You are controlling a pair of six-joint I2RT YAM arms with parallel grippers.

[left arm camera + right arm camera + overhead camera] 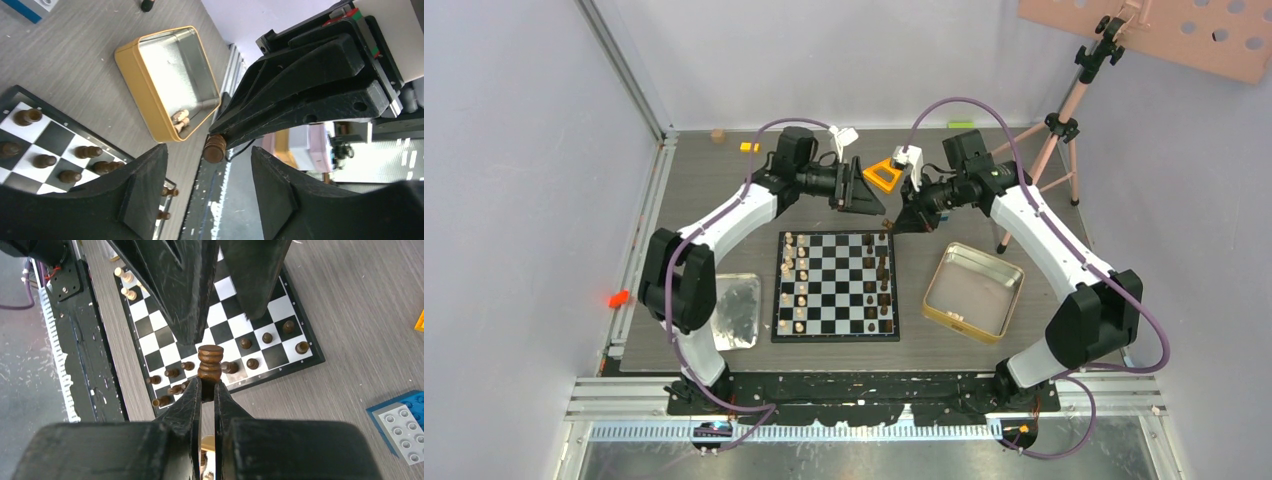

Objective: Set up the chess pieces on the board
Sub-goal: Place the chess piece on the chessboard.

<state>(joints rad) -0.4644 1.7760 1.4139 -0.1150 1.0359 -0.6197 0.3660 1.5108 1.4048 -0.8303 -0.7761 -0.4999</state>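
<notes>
– While the right gripper [207,390] pinches that dark brown piece [210,362] by its lower end, where's the left gripper [208,165]?
– Facing it, jaws apart on either side of the piece, not touching. Both hang over the far right corner of the board [839,285].
– And around?
– Grey wood-grain desk [724,190], white walls [524,150]. Right of the board sits a gold-rimmed tin [936,282], left a silver tray [736,312], and an orange block [882,176] lies behind the grippers.

Grey wood-grain table [714,195]: board [836,300] at centre; gold-rimmed tin [980,285] to its right; silver tray [736,312] to its left; orange block [882,176] far centre.
</notes>
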